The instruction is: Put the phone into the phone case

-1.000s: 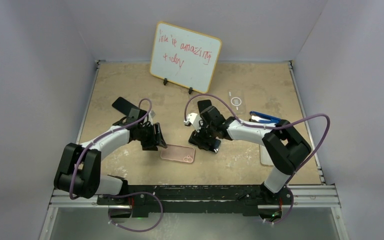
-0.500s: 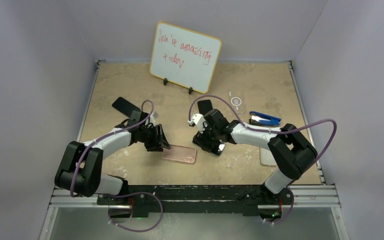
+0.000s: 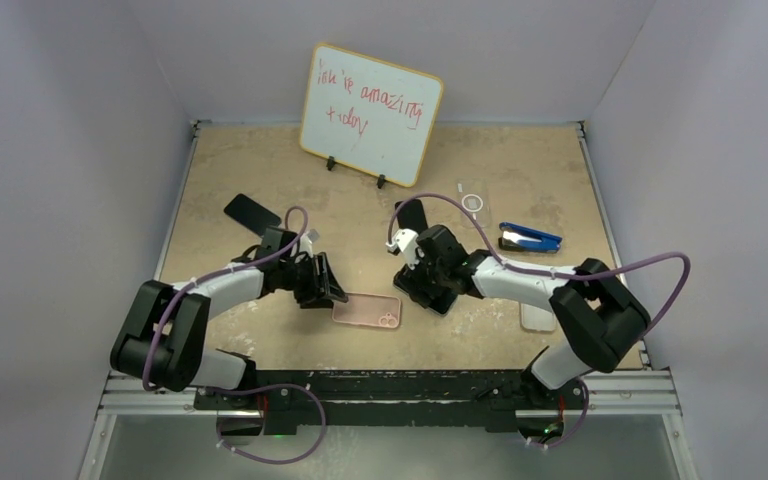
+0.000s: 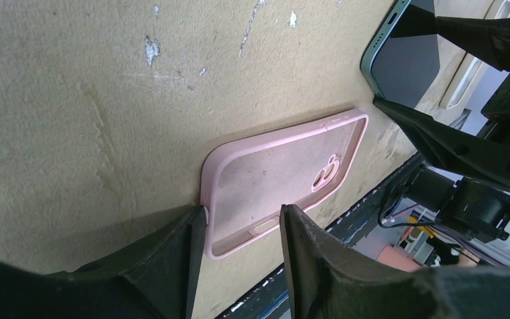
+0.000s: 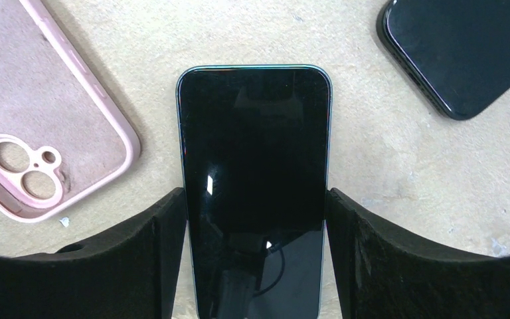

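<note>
The pink phone case (image 3: 367, 311) lies open side up on the table near the front edge, and shows in the left wrist view (image 4: 279, 166) and the right wrist view (image 5: 46, 133). My left gripper (image 3: 332, 295) is open and low at the case's left end (image 4: 242, 216). One finger touches the case's short edge and the other sits over its long side. My right gripper (image 3: 430, 290) is shut on a dark phone (image 5: 252, 166), screen up, with a finger on each long side (image 5: 255, 193). The phone is just right of the case's camera end and apart from it.
A second black phone (image 3: 410, 212) lies just behind the right gripper (image 5: 465, 53), and a third (image 3: 252, 211) lies at the left. A whiteboard (image 3: 372, 113) stands at the back. A clear case (image 3: 472, 202), a blue object (image 3: 530, 236) and another clear case (image 3: 538, 318) lie at the right.
The left gripper has moved right and the pink case has slid right with it. The right gripper has carried the phone a little right and nearer.
</note>
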